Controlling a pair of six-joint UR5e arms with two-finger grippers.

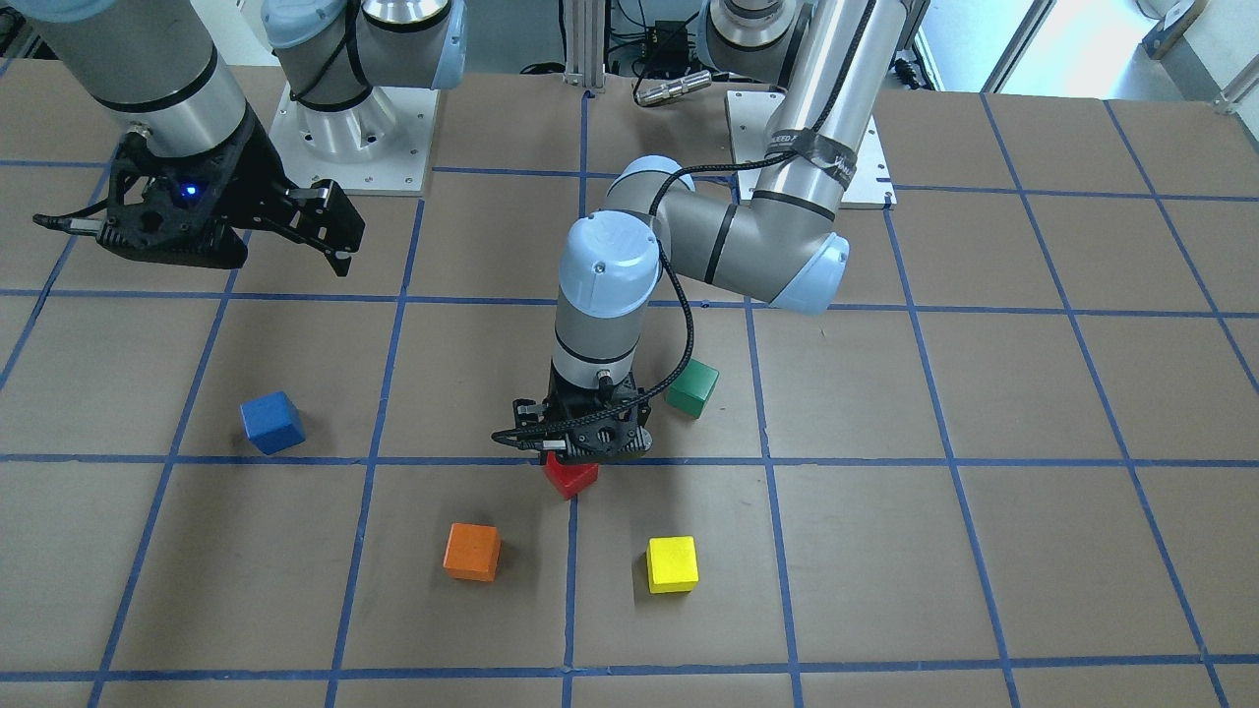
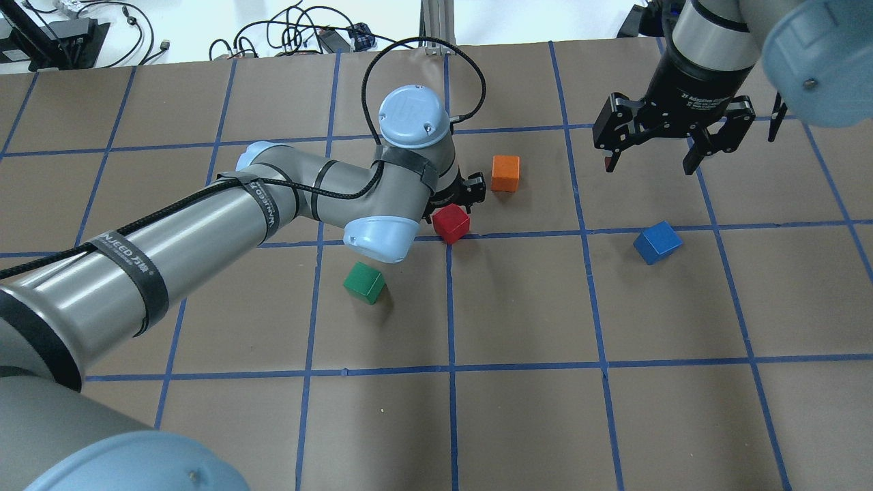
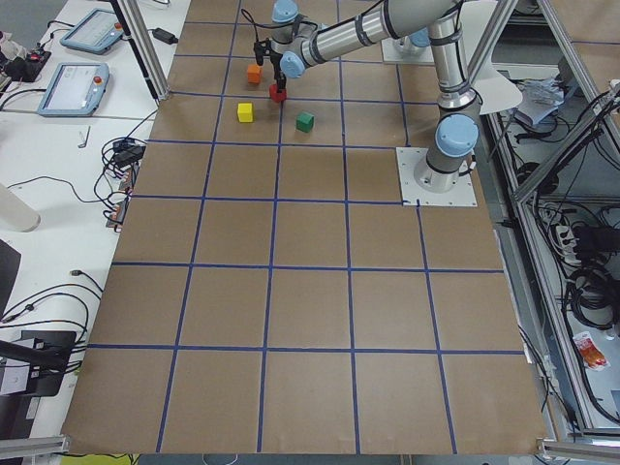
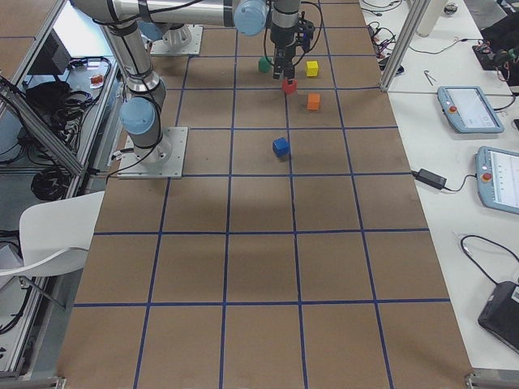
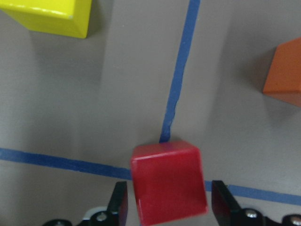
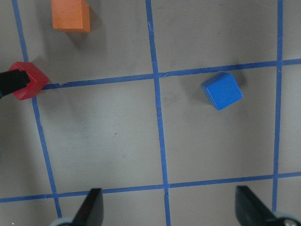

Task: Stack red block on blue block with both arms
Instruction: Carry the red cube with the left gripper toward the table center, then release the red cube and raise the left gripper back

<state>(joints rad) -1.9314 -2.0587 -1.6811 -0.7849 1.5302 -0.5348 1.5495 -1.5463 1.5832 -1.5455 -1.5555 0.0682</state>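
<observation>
Stacking not begun. The red block [image 2: 451, 224] rests on the worktop [image 2: 518, 423] at a tape crossing. The left arm [image 2: 204, 225] is down over it, jaws parted and straddling the block. The wrist view shows a slim gap on each side, so no grip yet. The blue block [image 2: 657, 242] sits well apart with nothing on top. The right arm [image 2: 702, 48] hangs near it, jaws wide and empty. Outstanding, in my judgement: grasp, lift, transfer, placement on blue.
</observation>
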